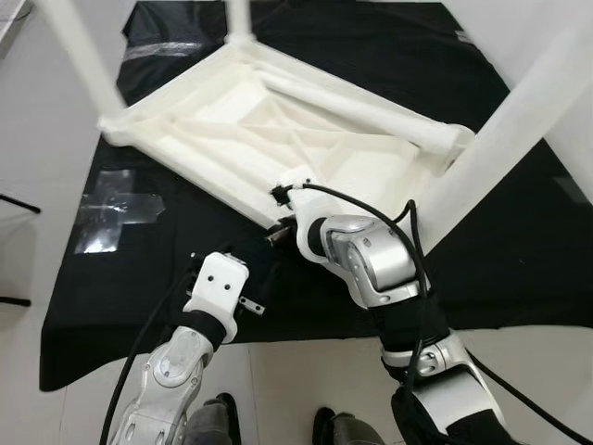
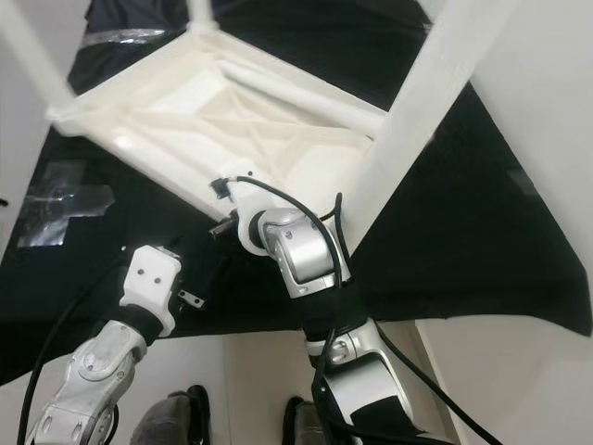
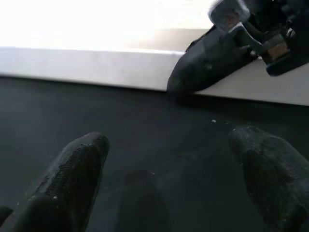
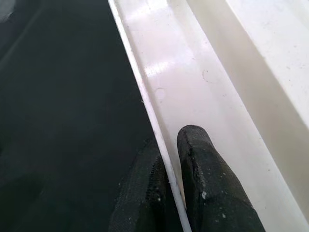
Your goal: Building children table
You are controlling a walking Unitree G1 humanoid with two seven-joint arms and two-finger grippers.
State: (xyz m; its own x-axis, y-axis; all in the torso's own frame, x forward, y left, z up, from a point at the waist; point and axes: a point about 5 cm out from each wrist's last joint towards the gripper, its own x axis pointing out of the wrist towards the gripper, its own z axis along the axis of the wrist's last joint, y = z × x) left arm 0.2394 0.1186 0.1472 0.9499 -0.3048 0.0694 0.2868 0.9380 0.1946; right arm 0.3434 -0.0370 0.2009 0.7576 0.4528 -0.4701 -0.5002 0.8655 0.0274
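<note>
1. Fingers point(image 4: 212, 183) of the right gripper point(image 4: 169, 188) are seen pinched on the thin near rim of the children's table point(image 1: 278, 120), one finger on either side of the edge; those of the left gripper point(image 3: 169, 183) are spread apart over the black mat point(image 1: 139, 297), holding nothing.
2. The children's table is laid upside down on the black mat on the work table, its ribbed underside facing up and its legs point(image 1: 519, 120) pointing upward toward the camera.
3. Its long axis is judged to run from the robot's near right to its far left.
4. The step in hand is judged to be steadying or shifting the top by its rim.
5. A firm, level hold is called for next, so the thin edge is not slipped.
</note>
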